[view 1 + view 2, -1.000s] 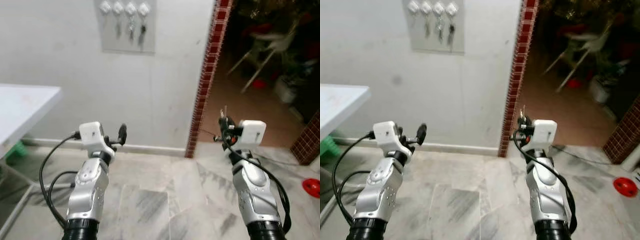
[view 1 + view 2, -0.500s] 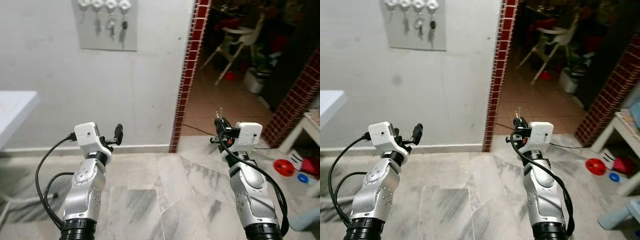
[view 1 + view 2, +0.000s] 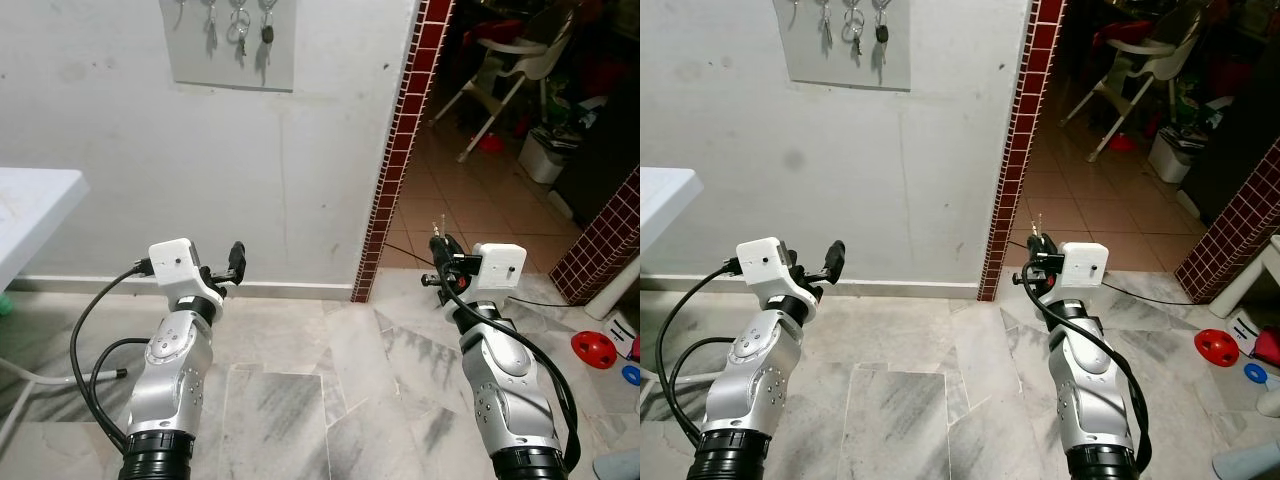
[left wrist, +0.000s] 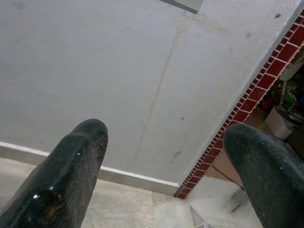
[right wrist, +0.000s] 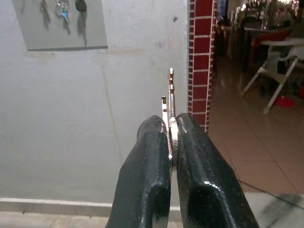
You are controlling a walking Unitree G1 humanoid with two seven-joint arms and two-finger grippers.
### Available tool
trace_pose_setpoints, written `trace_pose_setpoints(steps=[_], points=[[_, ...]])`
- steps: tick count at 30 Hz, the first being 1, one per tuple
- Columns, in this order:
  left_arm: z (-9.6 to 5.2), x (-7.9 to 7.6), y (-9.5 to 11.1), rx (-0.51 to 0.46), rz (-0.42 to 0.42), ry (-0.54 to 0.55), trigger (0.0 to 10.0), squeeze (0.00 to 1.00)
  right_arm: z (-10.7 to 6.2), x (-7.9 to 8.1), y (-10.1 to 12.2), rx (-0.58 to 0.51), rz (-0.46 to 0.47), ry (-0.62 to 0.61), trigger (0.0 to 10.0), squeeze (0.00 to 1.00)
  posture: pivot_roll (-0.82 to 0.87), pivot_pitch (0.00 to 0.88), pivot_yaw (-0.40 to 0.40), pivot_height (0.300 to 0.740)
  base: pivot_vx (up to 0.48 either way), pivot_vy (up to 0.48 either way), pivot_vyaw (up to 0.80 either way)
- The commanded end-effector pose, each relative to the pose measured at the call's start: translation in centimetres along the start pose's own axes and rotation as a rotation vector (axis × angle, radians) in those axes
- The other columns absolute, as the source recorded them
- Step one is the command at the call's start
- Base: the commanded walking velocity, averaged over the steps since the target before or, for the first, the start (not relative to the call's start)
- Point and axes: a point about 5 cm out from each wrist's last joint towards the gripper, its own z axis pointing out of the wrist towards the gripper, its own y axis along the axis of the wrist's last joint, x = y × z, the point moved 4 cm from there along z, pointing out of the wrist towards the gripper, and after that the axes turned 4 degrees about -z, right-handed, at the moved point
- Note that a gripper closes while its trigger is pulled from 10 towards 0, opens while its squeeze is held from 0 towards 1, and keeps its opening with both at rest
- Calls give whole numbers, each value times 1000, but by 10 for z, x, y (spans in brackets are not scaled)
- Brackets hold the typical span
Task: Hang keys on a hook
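White wall [image 3: 150,170] ahead, marble floor [image 3: 300,400] below, corner of a white surface [image 3: 30,200] at far left. High on the wall, a grey board [image 3: 230,45] with several key bunches already hanging; hooks themselves cut off by the frame edge. Further right, a red brick pillar [image 3: 400,150], then a doorway onto a tiled room with a white chair [image 3: 510,60]. Red toy [image 3: 594,349] on the floor at far right.

Left hand [image 3: 236,262] raised at waist level, fingers [image 4: 71,175] spread apart, empty, aimed at the lower wall. Right hand [image 5: 170,137] also raised, clamped tight on keys [image 5: 167,95], blades poking up past the fingertips, pointing toward the pillar edge.

Task judged roughly midway: keys picked up and carried, board well apart and high up. Left to do: approach the wall, lift the right arm to the board, slip the keys onto a free hook, release.
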Motion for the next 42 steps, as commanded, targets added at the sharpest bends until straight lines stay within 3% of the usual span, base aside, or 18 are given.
trace_pose_setpoints(steps=[1,16,25,34,42], points=[[3,-4,2,5,12,-16,10000,0,1,-6,9,-26,-1,-16,10000,0,-23,0,-60,715,0,0,0],[10,-7,13,-14,36,-70,10000,0,6,-21,12,-6,25,-91,10000,0,-26,0,-34,715,0,0,0],[14,-13,18,-22,48,-90,10000,0,5,-18,12,-23,17,-97,10000,0,-34,0,-4,715,0,0,0],[18,-11,19,-7,-10,-100,10000,0,2,-20,13,-36,10,-107,10000,0,-46,0,10,715,0,0,0],[19,-11,20,-7,-19,-98,10000,0,3,-15,14,-43,11,-84,10000,0,-42,0,4,715,0,384,0]])
